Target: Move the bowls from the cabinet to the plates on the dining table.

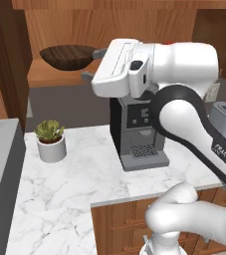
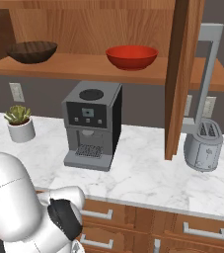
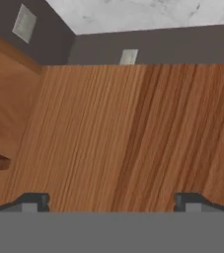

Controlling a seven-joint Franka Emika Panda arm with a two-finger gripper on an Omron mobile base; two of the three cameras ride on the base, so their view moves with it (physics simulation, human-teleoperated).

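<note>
The cabinet (image 2: 84, 66) stands open above the counter, and both bowls rest on its shelf. The dark brown bowl (image 1: 67, 56) (image 2: 32, 51) is at the shelf's left end; the red bowl (image 2: 131, 57) sits near the middle. My gripper (image 1: 92, 63) is open, level with the shelf, its fingertips pointing left and just right of the brown bowl's rim without touching it. In the hand view the gripper (image 3: 111, 202) has its jaws wide apart over bare wood of the cabinet (image 3: 123, 138), with nothing between them. The plates and the dining table are out of view.
A coffee machine (image 2: 91, 123) stands on the marble counter (image 2: 143, 173) under the shelf. A potted plant (image 1: 51, 139) sits to its left and a toaster (image 2: 202, 146) to its right. The open cabinet door (image 2: 182, 74) with its grey bar handle (image 2: 209, 74) juts out beside the red bowl.
</note>
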